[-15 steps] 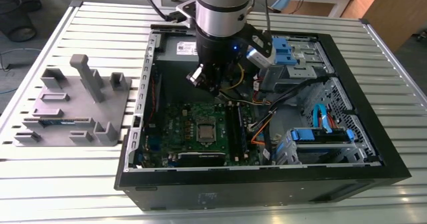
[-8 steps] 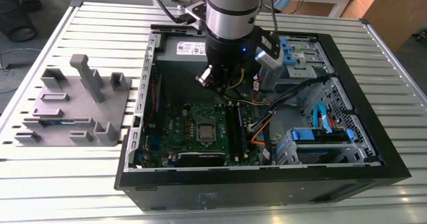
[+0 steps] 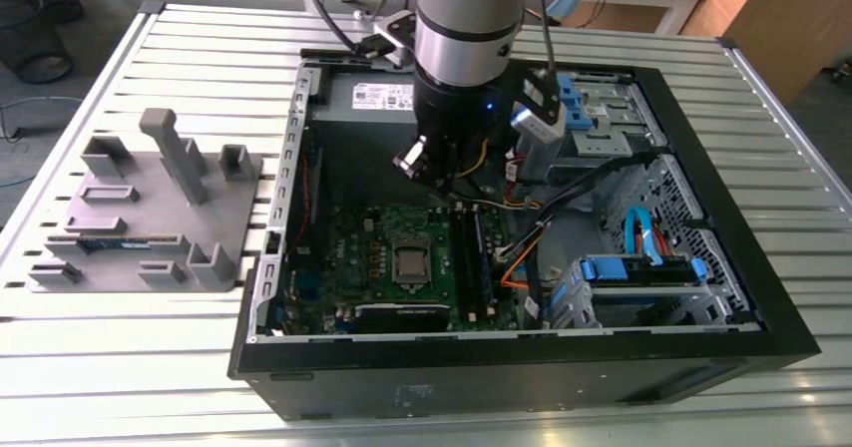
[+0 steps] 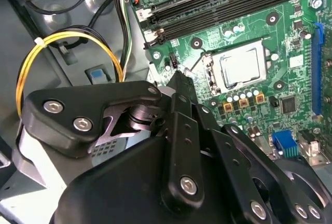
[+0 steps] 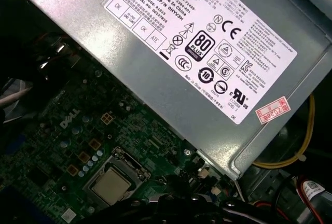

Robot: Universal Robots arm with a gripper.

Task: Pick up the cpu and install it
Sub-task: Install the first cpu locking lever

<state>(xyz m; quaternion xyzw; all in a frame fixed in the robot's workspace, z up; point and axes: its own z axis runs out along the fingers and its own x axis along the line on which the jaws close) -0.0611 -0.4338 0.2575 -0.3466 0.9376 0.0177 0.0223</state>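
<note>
The cpu (image 3: 410, 260), a small square chip with a silvery top, lies flat in the socket on the green motherboard (image 3: 349, 257) inside the open computer case. Both wrist views show the cpu (image 4: 240, 64) (image 5: 110, 185) seated inside the socket's metal frame. My gripper (image 3: 418, 166) hangs above the board, higher than the socket and toward the power supply (image 3: 379, 96). In the second wrist view its black fingers (image 4: 179, 86) come together at the tips, shut with nothing between them, apart from the cpu.
A grey fixture (image 3: 147, 218) on the slatted table at the exterior view's left holds a blue memory stick (image 3: 114, 241). Inside the case are yellow cables (image 4: 62, 45), black memory slots (image 4: 228, 3), drive bays (image 3: 626, 277) and orange and blue cables.
</note>
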